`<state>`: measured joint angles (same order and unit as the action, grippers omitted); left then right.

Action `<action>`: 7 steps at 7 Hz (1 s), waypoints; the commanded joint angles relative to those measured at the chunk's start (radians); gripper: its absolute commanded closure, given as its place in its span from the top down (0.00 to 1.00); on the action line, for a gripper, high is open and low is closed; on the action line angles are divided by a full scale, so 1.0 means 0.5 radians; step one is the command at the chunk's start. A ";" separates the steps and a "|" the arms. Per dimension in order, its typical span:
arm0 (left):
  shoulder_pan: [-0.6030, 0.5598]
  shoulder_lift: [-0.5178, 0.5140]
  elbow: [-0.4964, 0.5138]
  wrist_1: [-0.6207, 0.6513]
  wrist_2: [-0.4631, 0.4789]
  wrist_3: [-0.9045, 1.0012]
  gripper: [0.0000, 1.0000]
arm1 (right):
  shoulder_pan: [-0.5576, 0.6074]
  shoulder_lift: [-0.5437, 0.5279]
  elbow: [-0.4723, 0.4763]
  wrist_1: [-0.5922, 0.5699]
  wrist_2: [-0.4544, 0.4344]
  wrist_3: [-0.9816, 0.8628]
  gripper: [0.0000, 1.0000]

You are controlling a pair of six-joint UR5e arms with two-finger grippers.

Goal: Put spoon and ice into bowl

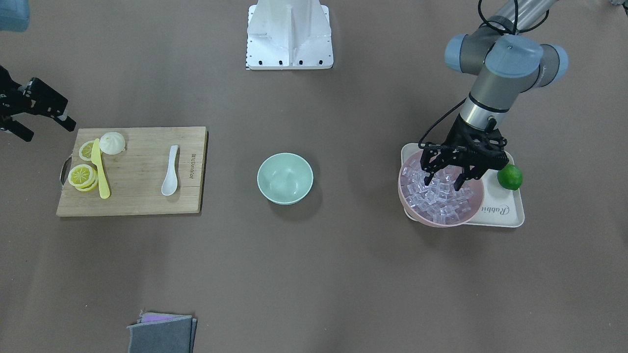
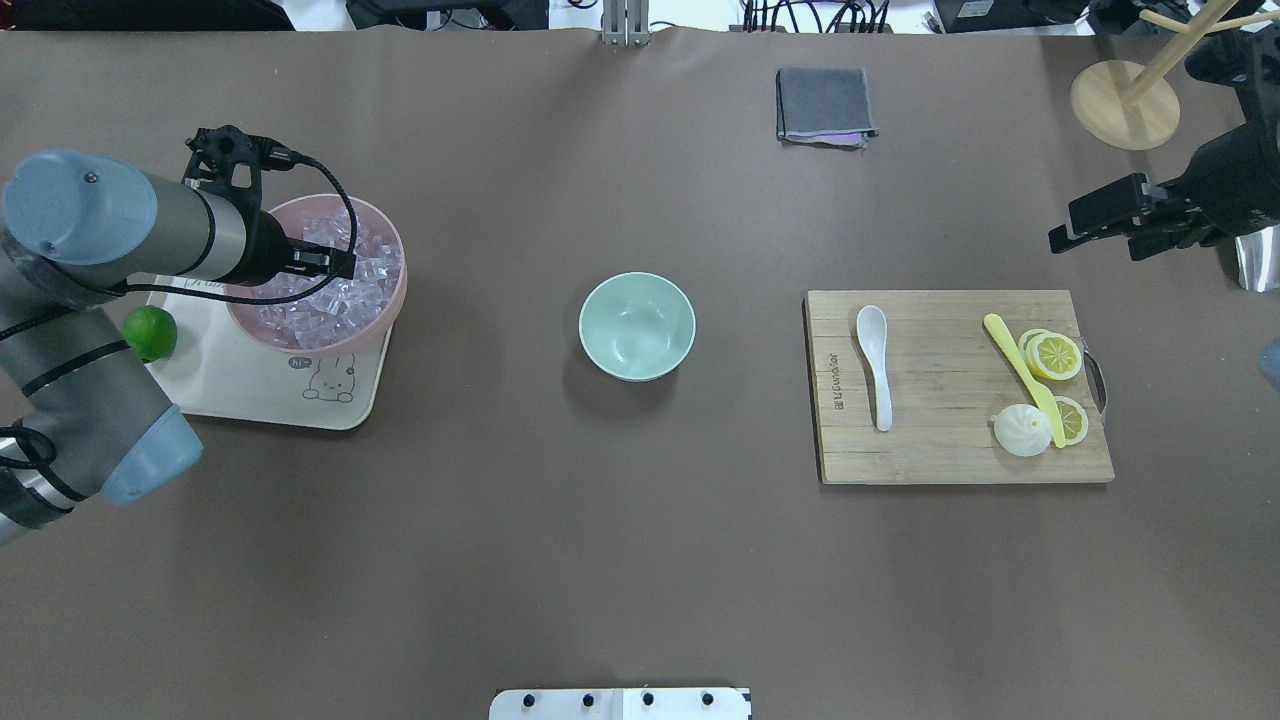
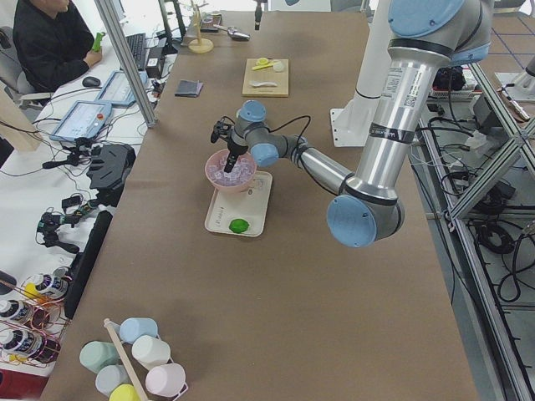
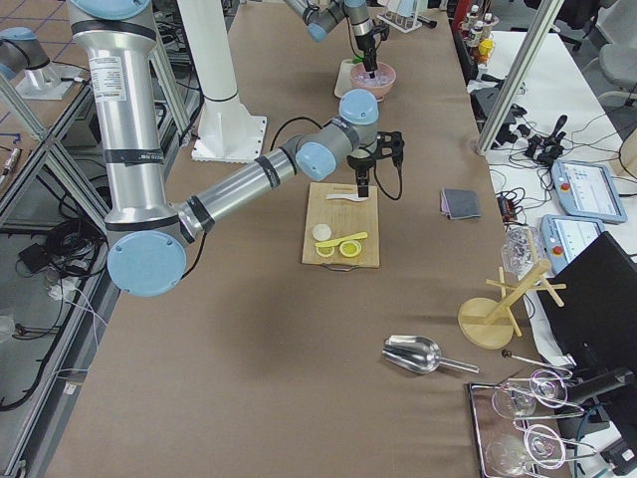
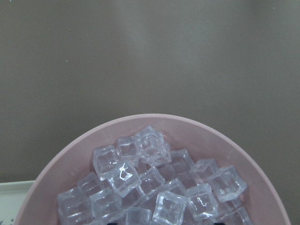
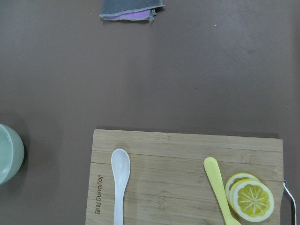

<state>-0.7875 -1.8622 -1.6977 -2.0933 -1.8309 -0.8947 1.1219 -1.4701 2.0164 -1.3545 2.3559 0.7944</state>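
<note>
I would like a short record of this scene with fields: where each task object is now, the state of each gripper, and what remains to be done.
bowl: small round mint-green bowl, at the table centre, empty
spoon: white glossy soup spoon, lying on the wooden cutting board
ice: clear cubes heaped in the pink bowl on the cream tray
left gripper: open, pointing down over the ice heap
right gripper: open, off the board's corner, holding nothing
remaining: spoon and ice are both not yet in the mint-green bowl
</note>
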 commanded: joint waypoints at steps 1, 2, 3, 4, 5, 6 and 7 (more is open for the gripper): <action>0.001 -0.003 0.024 -0.004 0.005 0.007 0.68 | -0.056 0.035 0.005 0.003 -0.024 0.119 1.00; 0.001 0.000 0.024 -0.007 0.005 0.004 0.62 | -0.123 0.087 0.005 0.003 -0.076 0.214 1.00; 0.001 0.009 0.027 -0.007 0.005 0.007 0.62 | -0.175 0.120 0.005 0.000 -0.128 0.246 1.00; 0.001 0.015 0.027 -0.007 0.005 0.007 0.62 | -0.185 0.127 0.005 0.003 -0.131 0.255 1.00; -0.002 0.021 0.027 -0.007 0.005 0.007 0.62 | -0.185 0.130 0.005 0.000 -0.131 0.255 1.00; 0.001 0.021 0.039 -0.007 0.002 0.007 0.62 | -0.185 0.130 0.005 0.000 -0.128 0.255 1.00; 0.001 0.012 0.045 -0.007 0.002 0.007 0.58 | -0.185 0.130 0.005 0.000 -0.131 0.255 1.00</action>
<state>-0.7874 -1.8533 -1.6794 -2.0969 -1.8295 -0.8913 1.0301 -1.4058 2.0187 -1.3543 2.2914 0.9213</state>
